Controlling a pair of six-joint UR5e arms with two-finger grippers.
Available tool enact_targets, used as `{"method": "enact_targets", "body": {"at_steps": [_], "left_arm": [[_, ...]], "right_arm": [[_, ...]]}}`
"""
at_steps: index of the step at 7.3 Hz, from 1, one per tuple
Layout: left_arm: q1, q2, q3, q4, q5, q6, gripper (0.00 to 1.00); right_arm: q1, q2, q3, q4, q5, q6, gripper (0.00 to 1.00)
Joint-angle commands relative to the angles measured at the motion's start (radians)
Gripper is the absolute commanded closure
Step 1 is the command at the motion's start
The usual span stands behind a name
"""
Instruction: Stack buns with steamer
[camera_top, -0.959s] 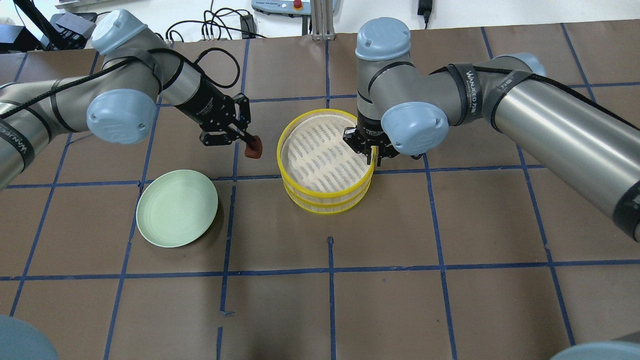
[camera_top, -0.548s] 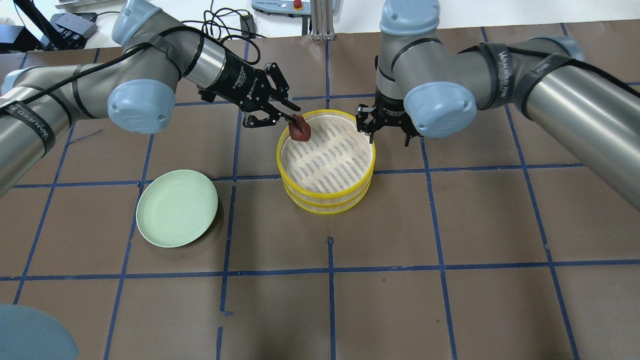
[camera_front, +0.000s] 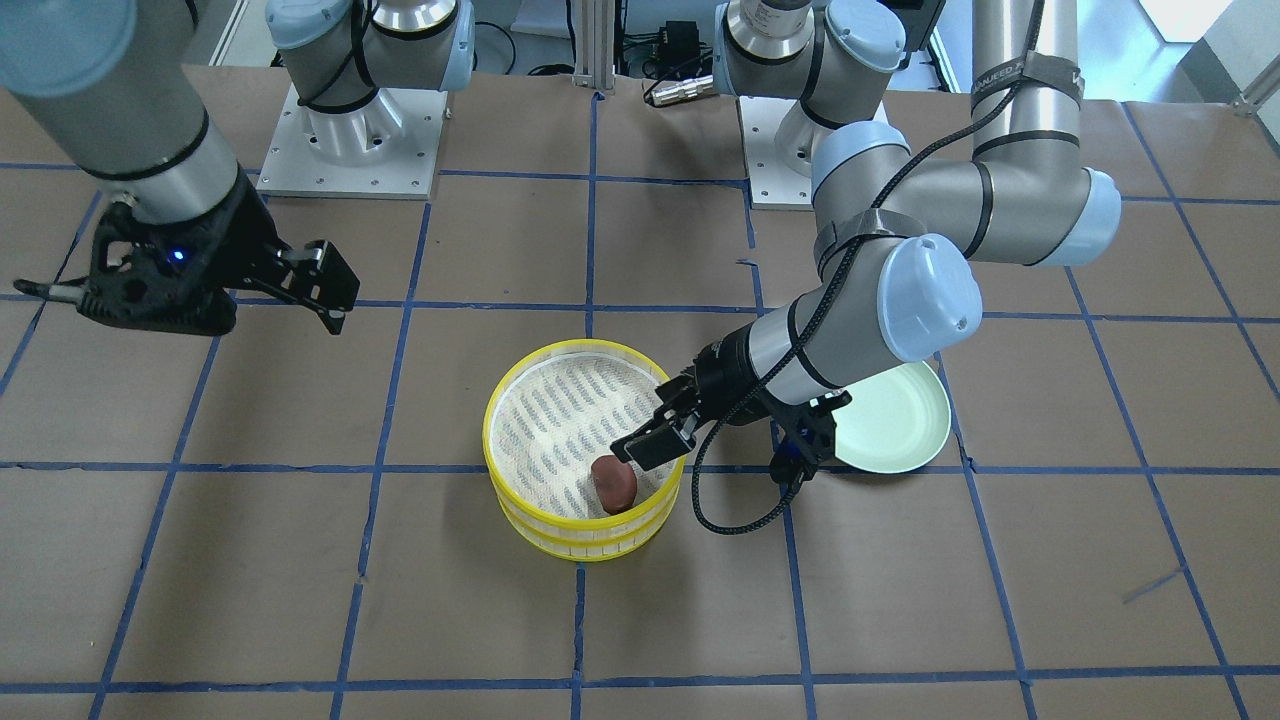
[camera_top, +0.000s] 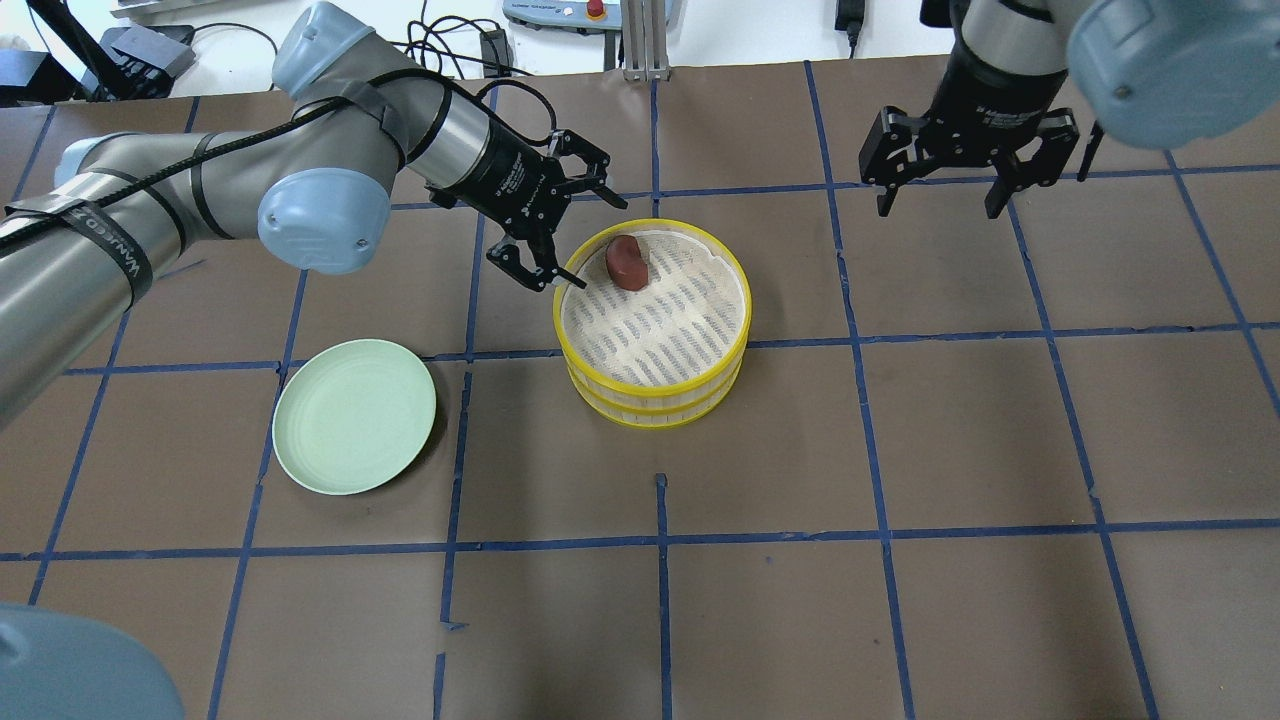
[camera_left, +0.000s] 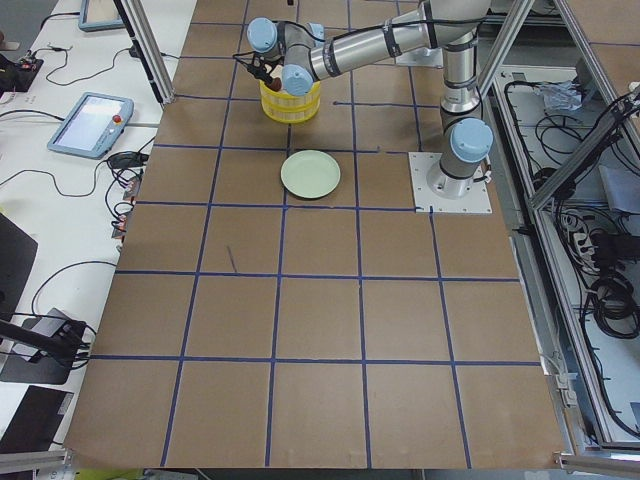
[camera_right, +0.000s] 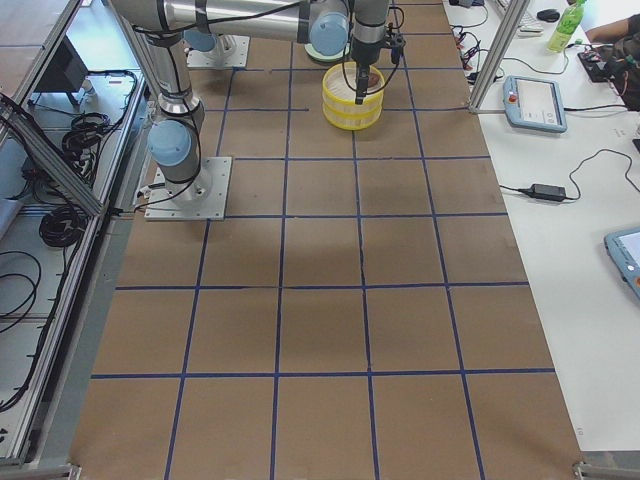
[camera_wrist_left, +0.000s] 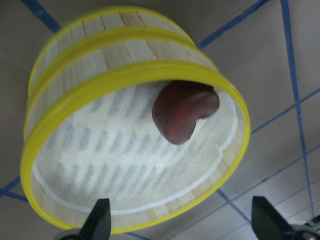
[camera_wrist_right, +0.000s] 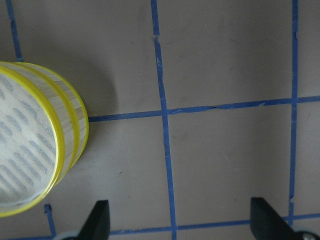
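Note:
The dark reddish-brown bun lies loose on the mesh of the top tray of the yellow-rimmed, two-tier steamer, near its far-left rim. It also shows in the front view and the left wrist view. My left gripper is open and empty, with its fingers spread over that rim just beside the bun. My right gripper is open and empty, raised far to the right of the steamer. The white bun shows in no view.
A pale green round plate lies empty on the brown paper to the left and front of the steamer. Blue tape lines grid the table. The left arm's cable hangs beside the steamer.
My left gripper carried the brown bun from left of the steamer over its rim, opened and let it go in the top tray. My right gripper drew away from the steamer's right rim, far right.

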Motion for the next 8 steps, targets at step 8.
{"method": "enact_targets", "body": {"at_steps": [8], "left_arm": [[-0.012,0.257,0.2,-0.525,0.453,0.794,0.0]], "right_arm": [[0.05,-0.054,-0.044,0.108,0.002,0.055,0.0]]}}
